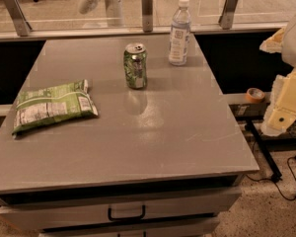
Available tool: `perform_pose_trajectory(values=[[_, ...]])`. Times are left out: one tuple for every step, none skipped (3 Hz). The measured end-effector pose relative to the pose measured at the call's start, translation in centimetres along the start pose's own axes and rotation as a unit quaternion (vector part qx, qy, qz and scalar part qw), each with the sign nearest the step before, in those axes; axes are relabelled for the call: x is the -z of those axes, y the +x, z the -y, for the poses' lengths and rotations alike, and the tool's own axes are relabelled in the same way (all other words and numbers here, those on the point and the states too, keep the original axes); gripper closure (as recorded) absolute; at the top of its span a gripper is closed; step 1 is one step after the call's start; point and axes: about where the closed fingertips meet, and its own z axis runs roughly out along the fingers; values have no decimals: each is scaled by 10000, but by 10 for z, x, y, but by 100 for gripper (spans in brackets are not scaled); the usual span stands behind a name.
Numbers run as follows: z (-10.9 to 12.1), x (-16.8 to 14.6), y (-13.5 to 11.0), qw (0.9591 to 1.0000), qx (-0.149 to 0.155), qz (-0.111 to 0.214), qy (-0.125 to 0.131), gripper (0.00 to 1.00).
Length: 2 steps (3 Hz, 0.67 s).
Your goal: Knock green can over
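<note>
The green can [135, 66] stands upright on the grey table [138, 142], towards the far middle, with its silver top and pull tab showing. My gripper [285, 106] is at the right edge of the view, off the table's right side and higher than the can. It is well apart from the can and touches nothing on the table.
A clear water bottle [179, 32] with a white cap stands right of and behind the can. A flat green-and-white snack bag [53, 106] lies on the left. A glass rail with metal posts [147, 9] runs behind the table. A tape roll [255, 95] and cables [286, 181] are at the right.
</note>
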Motion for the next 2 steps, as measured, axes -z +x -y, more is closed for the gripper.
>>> perform_pose_trajectory(values=[[2,-7,-25,9980,60,607,-157,0],[7,-28,-83,9841,165,1699,-486,0]])
